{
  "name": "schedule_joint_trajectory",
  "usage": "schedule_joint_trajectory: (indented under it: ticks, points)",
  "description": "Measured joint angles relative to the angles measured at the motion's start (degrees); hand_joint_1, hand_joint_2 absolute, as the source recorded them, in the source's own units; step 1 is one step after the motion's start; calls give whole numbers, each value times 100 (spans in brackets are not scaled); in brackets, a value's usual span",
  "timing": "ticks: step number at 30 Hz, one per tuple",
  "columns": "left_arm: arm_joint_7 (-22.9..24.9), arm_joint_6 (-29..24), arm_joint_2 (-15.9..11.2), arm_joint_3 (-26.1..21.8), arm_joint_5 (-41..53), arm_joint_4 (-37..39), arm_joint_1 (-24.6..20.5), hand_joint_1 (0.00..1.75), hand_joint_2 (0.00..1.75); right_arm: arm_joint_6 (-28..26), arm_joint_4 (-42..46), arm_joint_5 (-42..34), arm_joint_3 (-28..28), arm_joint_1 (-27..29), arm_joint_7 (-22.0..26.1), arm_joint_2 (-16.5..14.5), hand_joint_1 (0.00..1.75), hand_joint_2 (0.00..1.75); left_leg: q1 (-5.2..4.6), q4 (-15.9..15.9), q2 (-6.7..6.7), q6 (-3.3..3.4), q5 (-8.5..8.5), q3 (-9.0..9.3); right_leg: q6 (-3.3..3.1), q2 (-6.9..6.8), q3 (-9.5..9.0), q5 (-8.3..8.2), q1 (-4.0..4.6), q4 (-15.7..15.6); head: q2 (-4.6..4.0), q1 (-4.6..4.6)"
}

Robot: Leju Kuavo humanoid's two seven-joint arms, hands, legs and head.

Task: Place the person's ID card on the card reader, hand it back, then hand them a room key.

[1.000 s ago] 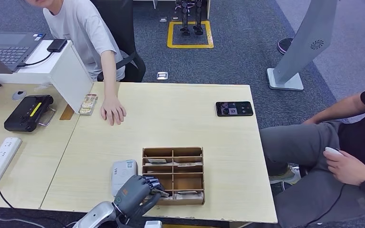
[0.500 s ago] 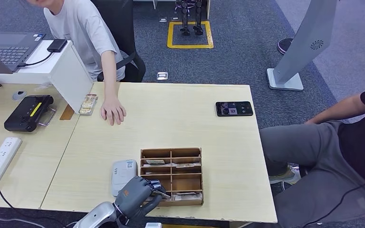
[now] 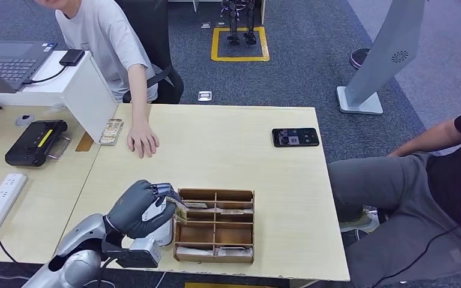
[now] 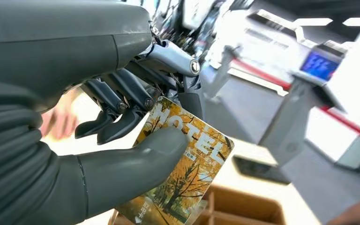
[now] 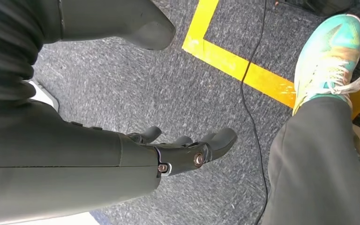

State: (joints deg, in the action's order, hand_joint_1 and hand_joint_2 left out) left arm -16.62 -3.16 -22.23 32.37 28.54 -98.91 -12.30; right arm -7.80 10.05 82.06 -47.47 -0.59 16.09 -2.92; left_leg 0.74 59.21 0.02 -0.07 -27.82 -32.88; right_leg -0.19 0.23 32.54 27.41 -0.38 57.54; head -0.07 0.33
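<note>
My left hand hovers over the table's near left part, above the white card reader, and pinches a room key card. In the left wrist view the thumb presses the yellow tree-printed key card, marked MOTEL, against the dark fingers. Just right of the hand stands the wooden card box, with cards lying in its compartments. The seated person's hand lies flat on the far left of the table. My right hand hangs over the carpet with its fingers apart, holding nothing.
A black phone lies at the far right of the table. A small tray sits beside the person's hand. A black device and a power strip are on the left desk. Another person sits at the right.
My left hand has risen from the box's near left corner and moved left and away from me, carrying the key card. The box has shifted slightly.
</note>
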Motion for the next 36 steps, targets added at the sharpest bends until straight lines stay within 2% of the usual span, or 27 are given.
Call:
schedule_joint_trajectory:
  ticks: [10,16,18,21,24,26,31,36]
  points:
    - [-249,376,-757,-933,-1020,-965,-333,175,175,85,0,-63,-1,18,10,-1,0,175,-1,0,2,0,0,-1,-1,3,3,0,0,0,0,-1]
    - [-196,385,-957,-1377,-855,-1187,-321,175,175,70,0,-78,-1,31,-31,-12,0,175,-1,0,2,0,0,-2,-1,1,3,0,0,0,0,-1]
    - [10,328,-958,-1427,-479,-1193,-359,175,175,60,0,-59,-1,31,-34,-13,0,175,-1,1,1,0,0,-2,-1,1,5,0,-1,-1,0,0]
    - [560,204,-872,-1430,416,-1015,-608,175,175,54,2,5,9,19,-43,-16,0,175,-3,1,-1,2,1,-2,0,-1,5,-1,-1,-3,0,1]
    - [1207,50,-699,-1353,1428,-539,-985,175,175,53,8,83,32,-18,-67,-30,0,175,-4,2,1,1,5,0,1,0,5,-9,-3,-3,0,1]
    - [1490,-19,-579,-1261,1764,-153,-1213,175,175,52,8,136,55,-31,-106,-40,0,175,-4,3,2,0,8,0,0,2,6,-13,-3,-3,0,-1]
    - [1724,-150,-334,-1090,1931,628,-1617,175,175,18,2,214,113,-24,-226,-44,0,175,-4,3,4,0,8,-1,1,7,7,-14,-2,-3,0,-1]
    - [1752,-165,-218,-1050,1922,940,-1749,175,175,-10,-7,223,143,-6,-248,-44,0,175,-4,3,8,0,7,-3,1,12,10,-13,-2,-3,0,-1]
